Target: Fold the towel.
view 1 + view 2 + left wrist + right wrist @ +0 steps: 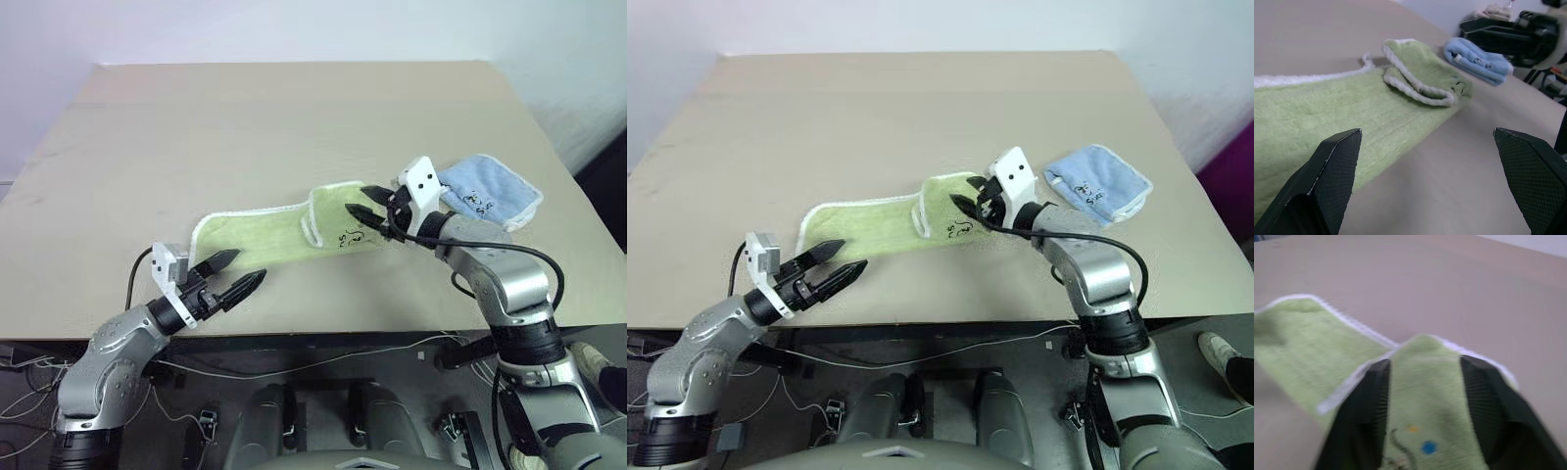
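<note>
Looking down from the head (left eye): you have the towel point(269, 238) lying long across the near middle of the table point(245, 127), its right end already turned back over itself, embroidered mark up.
Step in hand: first fold looks laid; the right gripper point(370, 217) hangs just above that folded end, jaws parted with nothing between them, so you appear to have let go.
Left gripper point(238, 273): jaws spread wide and empty, near the table's front edge, one finger over the towel's left end and not touching it.
Head (right eye): same layout; the blue cloth point(1097, 184) sits apart to the right, beyond the right arm, and has no part in the job.
Next move, as a judgement: you likely need the left jaws to take the free left end and carry it over toward the folded end, keeping the edges square.
Left wrist view: the towel point(1327, 112) shows a looped terry pile, soft and limp, with a corded white edging that curls where the fold point(1418, 81) doubles up; two black fingertips point(1337, 166) stand far apart, one over the towel and one over bare table.
Handling, as a judgement: the pile should grip well, but the thin limp cloth may drag or bunch if you lift one corner alone.
Right wrist view: green terry with white hem forms a blunt point at the fold; the jaws straddle the folded flap point(1425, 396) from above, whether touching it you cannot tell.
</note>
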